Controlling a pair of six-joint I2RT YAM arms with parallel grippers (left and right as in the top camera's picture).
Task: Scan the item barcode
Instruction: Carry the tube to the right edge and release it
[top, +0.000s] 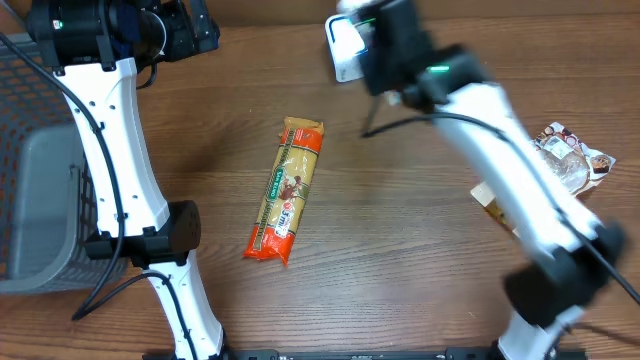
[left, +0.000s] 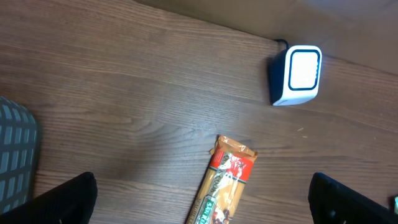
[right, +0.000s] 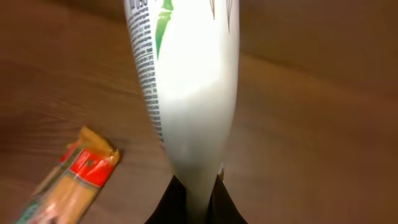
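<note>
Right hand (right: 196, 202) on white tube (right: 186, 93) near scanner (left: 296, 74); pasta packet (top: 287, 190) apart.

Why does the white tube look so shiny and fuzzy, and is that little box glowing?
Right wrist view: the white tube is very close to the lens, so it looks blurry and washed out by glare. Left wrist view: yes, the window of the scanner glows bright white. Overhead view: the right arm looks a little smeared.

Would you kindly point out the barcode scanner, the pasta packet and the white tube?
barcode scanner (left: 303, 68), left wrist view, on its lit window.
pasta packet (top: 286, 190), overhead view, middle of its label.
white tube (right: 193, 93), right wrist view, its plain white body.
</note>
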